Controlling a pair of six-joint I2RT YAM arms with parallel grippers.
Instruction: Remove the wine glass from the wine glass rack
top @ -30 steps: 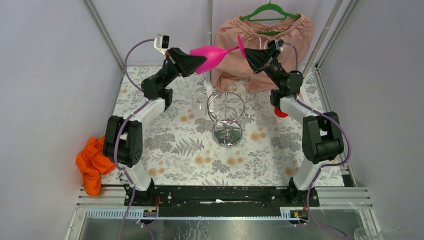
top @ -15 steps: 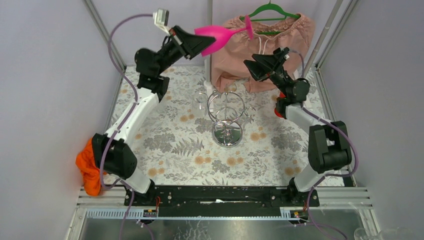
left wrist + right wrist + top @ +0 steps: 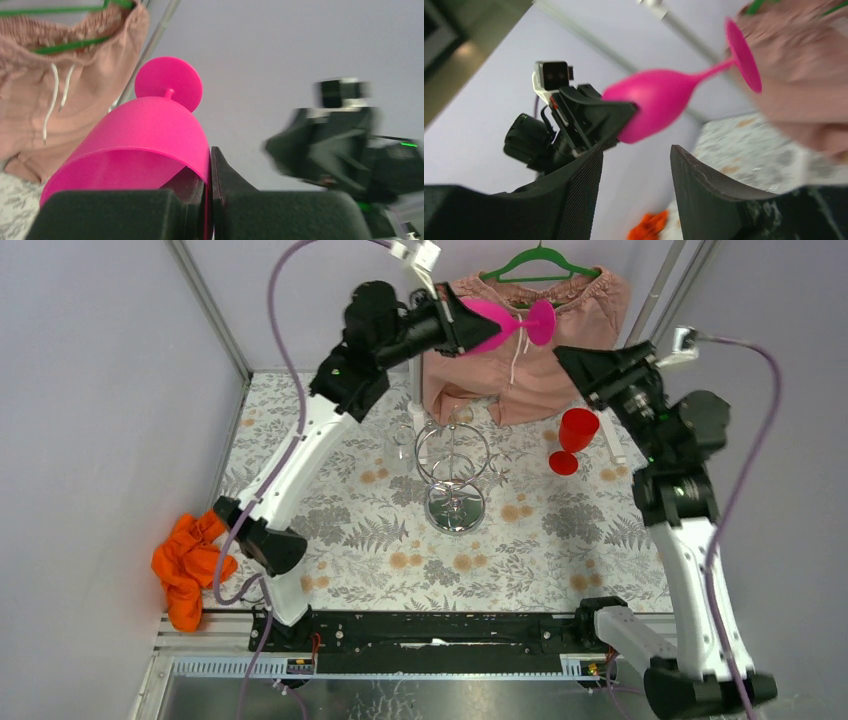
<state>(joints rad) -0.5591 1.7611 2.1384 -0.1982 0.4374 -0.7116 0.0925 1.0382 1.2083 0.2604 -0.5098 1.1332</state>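
A pink wine glass (image 3: 495, 324) hangs on its side high above the back of the table, foot toward the right. My left gripper (image 3: 462, 325) is shut on the rim of its bowl; in the left wrist view the bowl wall (image 3: 145, 140) is pinched between the fingers of the left gripper (image 3: 207, 166). My right gripper (image 3: 577, 362) stands open to the right of the foot, apart from it. In the right wrist view the glass (image 3: 659, 102) floats beyond the empty right gripper (image 3: 636, 165). The chrome wine glass rack (image 3: 452, 455) stands at the table's middle.
A red wine glass (image 3: 575, 435) stands right of the rack and a clear glass (image 3: 398, 450) to its left. Pink shorts on a green hanger (image 3: 560, 300) hang at the back. An orange cloth (image 3: 185, 565) lies at the left edge.
The left arm has swung up and to the right, carrying the pink glass. The right gripper has opened, come off the glass's foot and drawn back to the right.
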